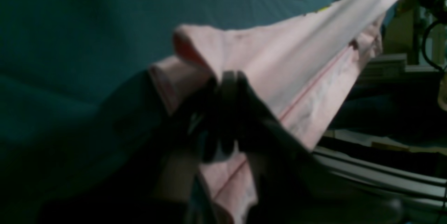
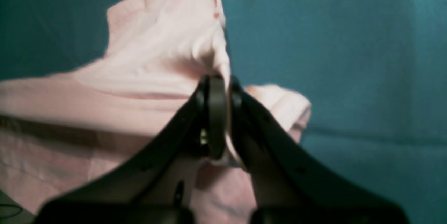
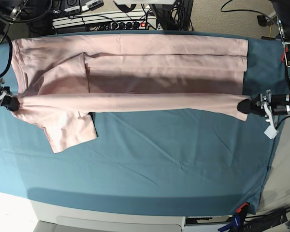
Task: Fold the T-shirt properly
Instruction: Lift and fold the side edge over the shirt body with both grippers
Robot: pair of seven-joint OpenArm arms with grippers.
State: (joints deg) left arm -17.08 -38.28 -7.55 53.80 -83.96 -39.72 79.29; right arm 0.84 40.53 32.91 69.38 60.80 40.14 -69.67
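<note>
T-shirt (image 3: 130, 72) stretched taut between left hand (image 3: 242, 106) and right hand (image 3: 13, 103), both clamping it

Black end effectors (image 2: 223, 119), curved matte fingers (image 1: 228, 112); white tag near left wrist.

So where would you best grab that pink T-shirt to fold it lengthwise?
At the two ends of its near long edge, coming in from each side, as now: the right gripper pinches the sleeve end and the left gripper the hem end. The T-shirt is stretched into a taut band between them.
</note>
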